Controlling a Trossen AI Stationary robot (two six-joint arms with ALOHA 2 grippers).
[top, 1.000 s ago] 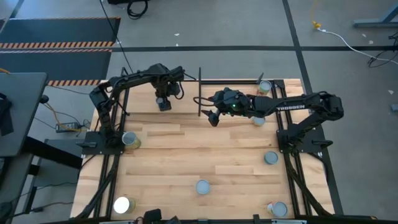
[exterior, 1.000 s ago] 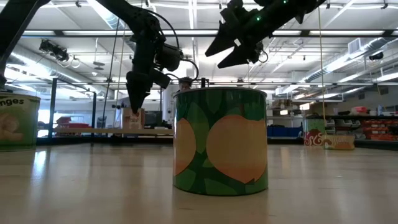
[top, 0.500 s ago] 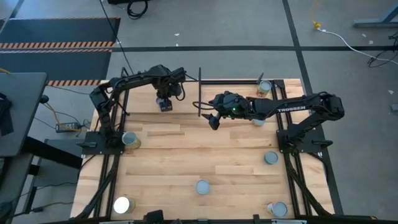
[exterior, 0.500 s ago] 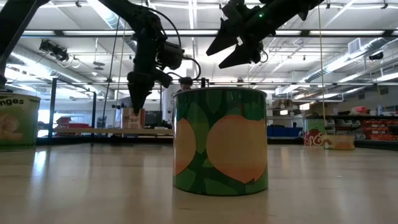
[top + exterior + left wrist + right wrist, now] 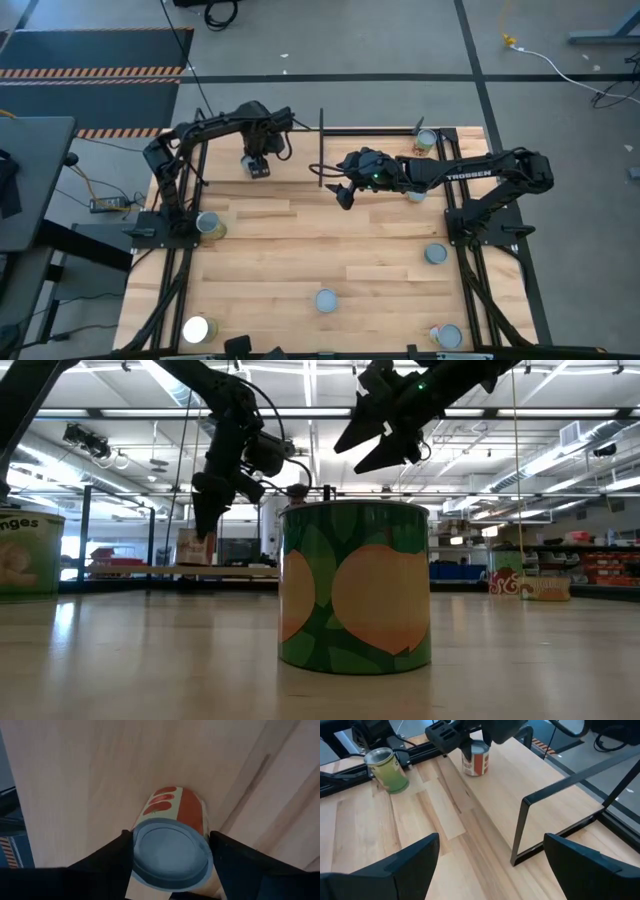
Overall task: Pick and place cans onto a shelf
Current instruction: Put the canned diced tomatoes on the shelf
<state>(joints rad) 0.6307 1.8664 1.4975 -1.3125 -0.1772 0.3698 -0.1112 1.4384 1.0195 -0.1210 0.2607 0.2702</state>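
Nearest to the low camera stands a green can (image 5: 355, 586) with a yellow fruit on its label, upright on the tabletop (image 5: 330, 250). Other cans (image 5: 436, 254) wait on the near half and along both sides of the tabletop, well apart from each other, and one lid (image 5: 196, 328) at the near left corner glares white.

Further away, the right tool (image 5: 343, 192) hangs above the middle of the tabletop, near the black rod frame (image 5: 555, 805). Its fingers stand wide apart and hold nothing.

At the far side we find the shelf (image 5: 520, 775), a pale board that lies a little higher than the tabletop. There the left tool (image 5: 258, 168) is over a red can (image 5: 172, 847) with tomatoes on the label. The can stands upright on the shelf, and one finger (image 5: 112, 857) is on each side of its lid. We see the fingers close to the lid, but we cannot tell if they grip it or have let it go.

We judge that the step in hand is the placing of this can. If it is free, the next move asks the left tool to rise straight up, so that the fingers do not tip the can, and then go to another can. The right tool can take a can on its own side.
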